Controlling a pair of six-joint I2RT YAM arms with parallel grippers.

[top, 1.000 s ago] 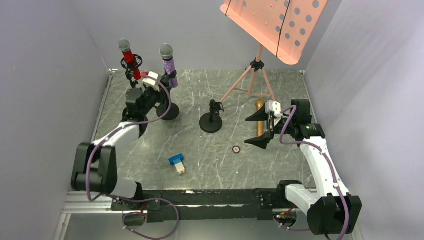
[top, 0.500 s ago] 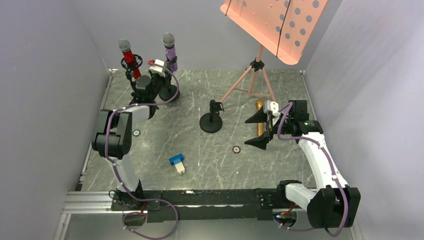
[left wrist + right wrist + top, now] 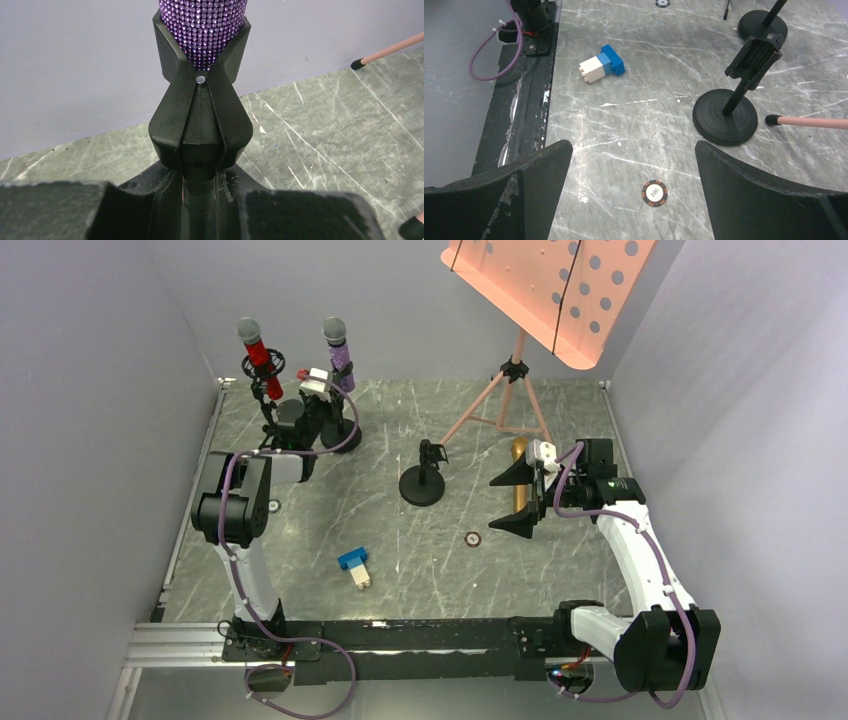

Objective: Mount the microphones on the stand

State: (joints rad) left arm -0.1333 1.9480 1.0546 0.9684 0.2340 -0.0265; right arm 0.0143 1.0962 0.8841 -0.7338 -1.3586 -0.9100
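Observation:
The glittery purple microphone (image 3: 338, 348) stands upright in a black clip (image 3: 200, 120) on a round-based stand at the back left. My left gripper (image 3: 326, 408) is shut on that stand's thin post, just under the clip, also seen in the left wrist view (image 3: 200, 200). The glittery red microphone (image 3: 255, 350) stands in its own stand just left of it. The gold microphone (image 3: 519, 450) lies flat on the table, partly hidden behind my right gripper (image 3: 500, 502), which is wide open and empty above the table (image 3: 633, 147). An empty stand (image 3: 422, 480) with an open clip (image 3: 754, 55) stands mid-table.
A blue-and-white block (image 3: 353, 567) lies near the front middle. A poker chip (image 3: 654, 193) lies below my right gripper. A pink music stand (image 3: 545, 285) on a tripod (image 3: 500, 400) stands at the back right. Grey walls close three sides.
My left arm has stretched toward the back and carried the purple microphone's stand back. The right arm has hardly moved.

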